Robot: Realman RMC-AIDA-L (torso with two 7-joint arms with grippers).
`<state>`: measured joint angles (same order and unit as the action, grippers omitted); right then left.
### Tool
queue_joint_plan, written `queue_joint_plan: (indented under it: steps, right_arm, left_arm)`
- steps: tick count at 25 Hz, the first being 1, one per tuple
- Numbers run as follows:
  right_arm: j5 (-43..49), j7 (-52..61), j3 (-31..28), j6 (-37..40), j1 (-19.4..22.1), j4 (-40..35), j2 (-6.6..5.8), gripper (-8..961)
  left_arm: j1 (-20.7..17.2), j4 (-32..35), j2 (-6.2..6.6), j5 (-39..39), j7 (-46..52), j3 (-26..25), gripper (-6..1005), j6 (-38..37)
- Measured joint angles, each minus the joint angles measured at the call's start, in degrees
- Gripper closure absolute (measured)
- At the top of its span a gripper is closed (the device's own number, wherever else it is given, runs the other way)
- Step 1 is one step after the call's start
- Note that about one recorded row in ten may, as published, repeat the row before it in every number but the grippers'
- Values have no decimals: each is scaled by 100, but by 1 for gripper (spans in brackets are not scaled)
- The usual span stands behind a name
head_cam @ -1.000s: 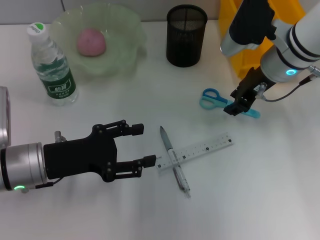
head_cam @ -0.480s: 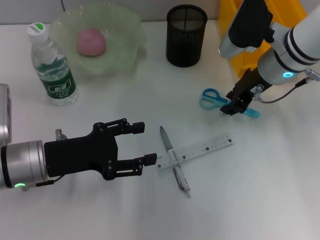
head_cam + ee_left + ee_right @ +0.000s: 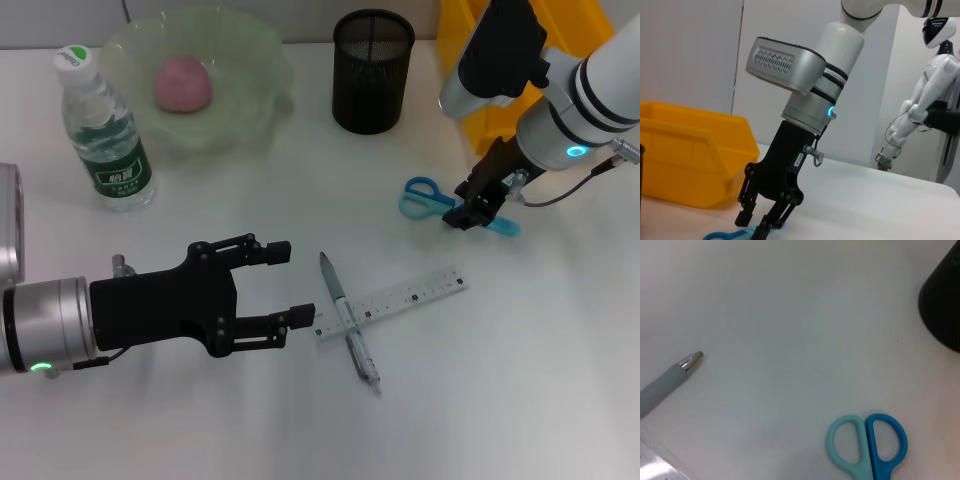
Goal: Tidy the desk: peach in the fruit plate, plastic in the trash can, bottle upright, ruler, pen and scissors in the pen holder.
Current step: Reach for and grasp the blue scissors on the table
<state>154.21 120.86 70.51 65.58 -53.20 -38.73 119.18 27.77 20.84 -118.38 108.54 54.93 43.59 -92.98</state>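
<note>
- One clear plastic water bottle (image 3: 104, 130) stands upright; its green label's writing is unreadable.
- One blue-handled pair of scissors (image 3: 447, 205) lies on the white desk (image 3: 520, 370), the right tool (image 3: 473, 212) straddling its blades, jaws apart.
- Left tool (image 3: 285, 285) hovers open, empty, near one grey pen (image 3: 348, 322) crossing one clear ruler (image 3: 400, 298).

The white desk (image 3: 520, 380) carries bottle (image 3: 103, 130), plate (image 3: 245, 95), holder (image 3: 371, 70), scissors (image 3: 425, 197), pen (image 3: 347, 320), ruler (image 3: 410, 297).

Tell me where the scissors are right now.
In the head view the scissors lie flat on the table's right side, just below the black pen holder, with the right gripper over their blades.
</note>
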Motion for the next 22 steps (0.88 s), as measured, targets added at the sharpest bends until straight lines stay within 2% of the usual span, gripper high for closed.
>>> queue_joint_plan:
  steps: [14,22]
  right_arm:
    - [-7,-1,-42,71,26,-38,-9,736]
    - [-365,0,-78,611,245,-799,-28,790]
  left_arm:
    - [18,19,0,-25,1,-9,214,6]
    - [18,26,0,-36,1,-12,214,10]
